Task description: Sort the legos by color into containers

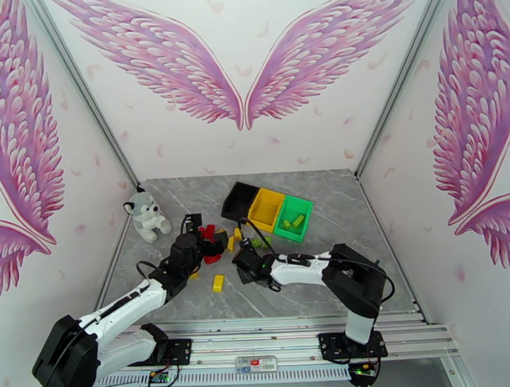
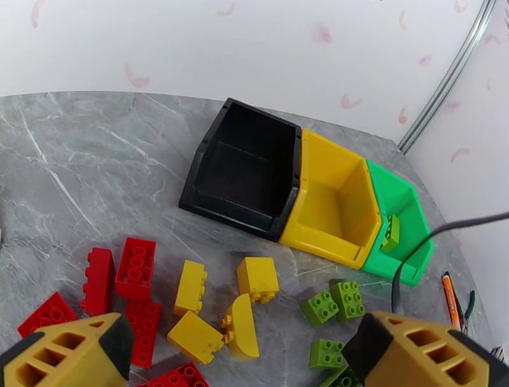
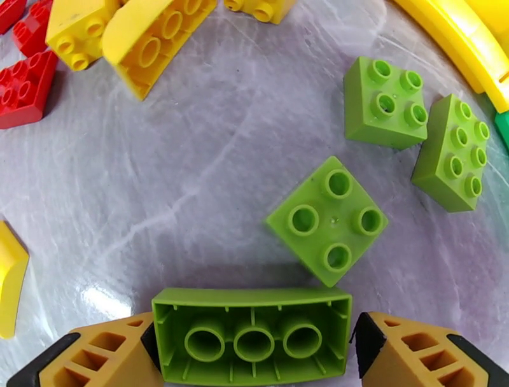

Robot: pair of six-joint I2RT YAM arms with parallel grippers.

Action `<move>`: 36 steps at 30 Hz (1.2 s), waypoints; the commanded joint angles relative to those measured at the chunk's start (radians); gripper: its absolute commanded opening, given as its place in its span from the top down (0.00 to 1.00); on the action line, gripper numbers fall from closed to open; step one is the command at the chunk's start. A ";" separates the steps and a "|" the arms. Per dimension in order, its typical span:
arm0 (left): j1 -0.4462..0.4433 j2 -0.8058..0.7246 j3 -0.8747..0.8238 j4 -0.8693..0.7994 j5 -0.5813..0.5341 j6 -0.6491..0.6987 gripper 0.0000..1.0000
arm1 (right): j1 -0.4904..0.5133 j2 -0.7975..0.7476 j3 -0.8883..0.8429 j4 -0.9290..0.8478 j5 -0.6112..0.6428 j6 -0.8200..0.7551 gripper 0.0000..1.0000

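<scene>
Right gripper: pinching the light green curved brick end to end.
Left gripper: hanging wide open, empty, over red bricks.

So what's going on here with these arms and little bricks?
The robot is sorting toy bricks by colour into a black bin, a yellow bin and a green bin. The right end effector is shut on a long green brick lying upside down on the table. The left end effector hangs open above red bricks and yellow bricks. Only the green bin holds anything: a few green bricks.
</scene>
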 commanded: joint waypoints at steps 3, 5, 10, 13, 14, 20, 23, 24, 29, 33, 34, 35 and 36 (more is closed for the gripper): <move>0.004 0.035 0.020 0.014 0.023 0.000 0.01 | -0.033 0.013 -0.004 0.016 -0.022 0.003 0.28; 0.004 0.045 0.025 0.014 0.027 0.001 0.01 | -0.033 -0.009 -0.018 0.024 -0.031 0.005 0.32; -0.004 0.061 0.039 0.018 0.045 0.005 0.01 | -0.041 -0.119 -0.073 0.026 -0.006 0.011 0.36; -0.023 0.073 0.051 0.024 0.046 0.016 0.01 | -0.073 -0.204 -0.115 0.022 0.023 0.016 0.40; -0.029 0.078 0.055 0.027 0.046 0.019 0.01 | -0.089 -0.231 -0.127 0.022 0.030 0.017 0.40; -0.087 0.161 0.113 0.064 0.058 0.050 0.01 | -0.266 -0.400 -0.205 0.057 0.025 0.043 0.42; -0.117 0.232 0.167 0.073 0.067 0.065 0.01 | -0.365 -0.446 -0.206 0.081 0.013 0.047 0.43; -0.124 0.255 0.184 0.076 0.069 0.069 0.01 | -0.389 -0.449 -0.196 0.084 0.011 0.045 0.43; -0.169 0.380 0.288 0.084 0.089 0.099 0.01 | -0.512 -0.395 -0.099 0.064 -0.005 0.040 0.43; -0.196 0.458 0.364 0.076 0.095 0.120 0.01 | -0.575 -0.328 -0.024 0.058 -0.024 0.032 0.43; -0.202 0.476 0.381 0.071 0.095 0.125 0.01 | -0.585 -0.306 0.003 0.048 -0.030 0.030 0.42; -0.207 0.491 0.399 0.067 0.095 0.130 0.01 | -0.595 -0.281 0.031 0.038 -0.031 0.025 0.42; -0.209 0.502 0.412 0.063 0.095 0.134 0.01 | -0.601 -0.259 0.058 0.023 -0.032 0.022 0.42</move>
